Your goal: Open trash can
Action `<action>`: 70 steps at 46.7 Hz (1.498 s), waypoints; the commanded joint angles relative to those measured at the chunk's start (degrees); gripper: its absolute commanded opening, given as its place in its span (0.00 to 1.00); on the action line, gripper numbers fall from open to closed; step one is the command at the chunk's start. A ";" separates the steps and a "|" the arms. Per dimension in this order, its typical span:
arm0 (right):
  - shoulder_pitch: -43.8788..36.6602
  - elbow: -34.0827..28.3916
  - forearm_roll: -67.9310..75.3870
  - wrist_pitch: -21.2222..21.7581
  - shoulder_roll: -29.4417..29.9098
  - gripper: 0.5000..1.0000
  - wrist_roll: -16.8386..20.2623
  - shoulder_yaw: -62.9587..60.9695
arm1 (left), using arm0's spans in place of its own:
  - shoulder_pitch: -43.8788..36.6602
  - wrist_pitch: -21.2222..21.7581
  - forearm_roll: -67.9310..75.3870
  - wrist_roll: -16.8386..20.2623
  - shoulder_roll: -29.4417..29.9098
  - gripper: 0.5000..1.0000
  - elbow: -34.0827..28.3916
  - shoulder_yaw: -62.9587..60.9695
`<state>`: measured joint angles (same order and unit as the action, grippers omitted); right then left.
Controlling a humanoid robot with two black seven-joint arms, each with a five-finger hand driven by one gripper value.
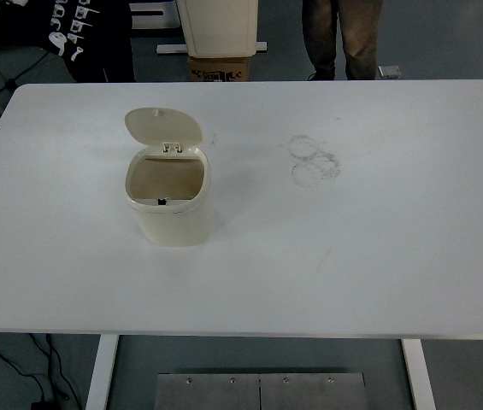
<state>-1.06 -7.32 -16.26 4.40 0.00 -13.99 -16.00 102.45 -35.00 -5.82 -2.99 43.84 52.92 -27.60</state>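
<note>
1. The cream trash can (169,205) stands on the white tabletop (352,256), left of centre.
2. Its lid (163,126) is tipped up and back, the inside showing.
3. Neither hand is in sight, so their state cannot be told.
4. A person's legs (341,38) stand beyond the far edge.

A white table (378,256) on white legs (418,376) is set over a grey floor (446,38), with a cream cabinet (217,26) and a person's legs (342,38) seen behind it.

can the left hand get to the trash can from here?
Probably yes, though neither hand is in view. The trash can stands on the table's left half, lid already up, with bare tabletop between it and the left edge.
</note>
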 commanded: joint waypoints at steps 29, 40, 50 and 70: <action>0.00 0.03 0.00 0.00 0.00 0.98 0.01 0.00 | -29.06 4.15 -8.59 0.79 1.87 1.00 -15.03 35.33; 0.00 0.03 0.00 0.00 0.00 0.98 0.01 0.00 | -38.11 3.97 -12.99 4.82 0.46 1.00 -23.12 46.49; 0.00 0.03 0.00 0.08 0.00 0.98 0.01 0.00 | -44.79 4.15 -13.60 10.37 0.11 1.00 -23.39 51.06; 0.00 0.03 0.00 0.00 0.00 0.98 0.01 0.00 | -53.93 4.06 -17.91 11.34 -7.19 1.00 -26.81 60.73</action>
<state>-1.06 -7.30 -16.26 4.39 0.00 -13.97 -16.00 49.88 -30.86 -23.76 8.35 37.64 26.80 31.78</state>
